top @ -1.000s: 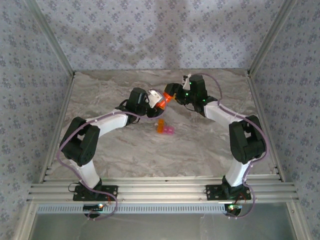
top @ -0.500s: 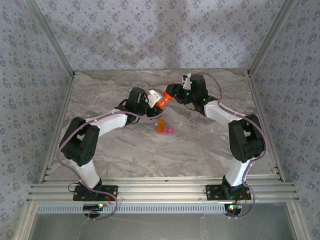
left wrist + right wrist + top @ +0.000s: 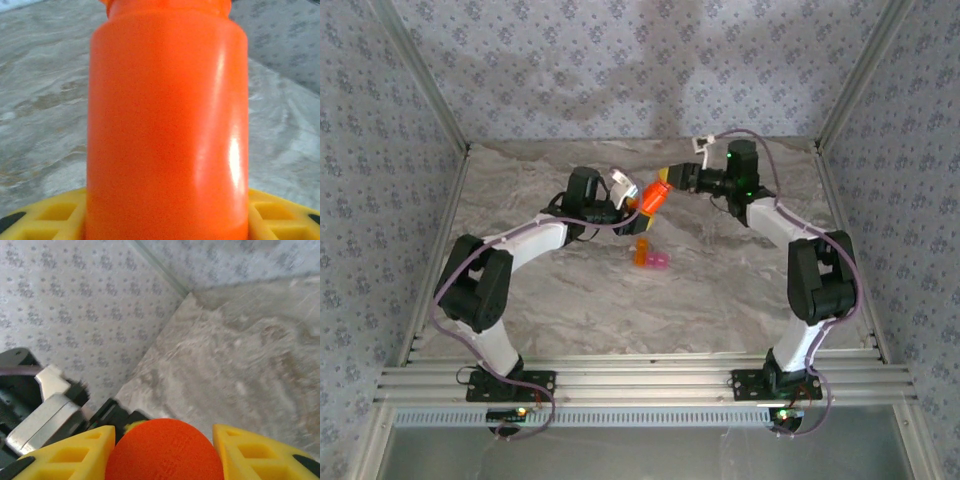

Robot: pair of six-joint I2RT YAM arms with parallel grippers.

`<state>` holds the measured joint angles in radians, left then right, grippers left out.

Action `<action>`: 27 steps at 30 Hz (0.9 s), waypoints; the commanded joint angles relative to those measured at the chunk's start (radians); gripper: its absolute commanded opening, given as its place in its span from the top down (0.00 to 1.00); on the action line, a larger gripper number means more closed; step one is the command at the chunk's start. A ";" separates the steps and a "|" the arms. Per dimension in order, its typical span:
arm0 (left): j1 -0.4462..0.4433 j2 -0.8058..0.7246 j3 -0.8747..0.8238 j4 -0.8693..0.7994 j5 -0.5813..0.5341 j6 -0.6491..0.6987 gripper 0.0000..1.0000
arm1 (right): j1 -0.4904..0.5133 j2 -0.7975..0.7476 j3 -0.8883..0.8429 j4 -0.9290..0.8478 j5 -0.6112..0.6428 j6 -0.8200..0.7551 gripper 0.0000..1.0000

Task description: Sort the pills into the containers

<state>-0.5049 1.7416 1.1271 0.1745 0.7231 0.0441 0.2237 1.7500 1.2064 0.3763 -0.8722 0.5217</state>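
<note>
Inspection finding: no legible text, label, brand, number or sign is appearing in any view. The orange bottle (image 3: 165, 125) is presenting a plain, unprinted side to the left wrist camera. The containers (image 3: 650, 257) are appearing too small in the top view for any marking to be read.

Right hand (image 3: 672, 181) closed on bottle (image 3: 652, 198); both arms moved up.

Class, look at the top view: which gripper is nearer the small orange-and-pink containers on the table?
Left. The left gripper is just behind the containers, holding the bottle; the right gripper is farther back and right, at its cap.
</note>
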 commanded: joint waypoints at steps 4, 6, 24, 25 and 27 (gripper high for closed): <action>-0.017 -0.060 0.027 -0.003 0.137 0.012 1.00 | -0.041 -0.012 0.020 0.036 0.024 -0.028 0.73; -0.017 -0.062 0.024 -0.001 0.122 0.014 1.00 | -0.039 -0.014 0.008 0.014 0.072 -0.017 0.73; 0.017 -0.114 -0.073 0.106 -0.096 -0.010 1.00 | 0.053 0.043 -0.120 -0.374 0.687 -0.088 0.72; 0.019 -0.117 -0.075 0.109 -0.104 -0.011 1.00 | 0.063 0.050 -0.122 -0.391 0.731 -0.088 0.72; 0.019 -0.119 -0.080 0.114 -0.118 -0.011 1.00 | 0.082 0.063 -0.134 -0.393 0.787 -0.094 0.71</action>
<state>-0.4873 1.6749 1.0580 0.2375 0.6304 0.0387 0.2878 1.7893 1.0897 0.0544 -0.2478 0.4644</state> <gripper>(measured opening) 0.531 0.471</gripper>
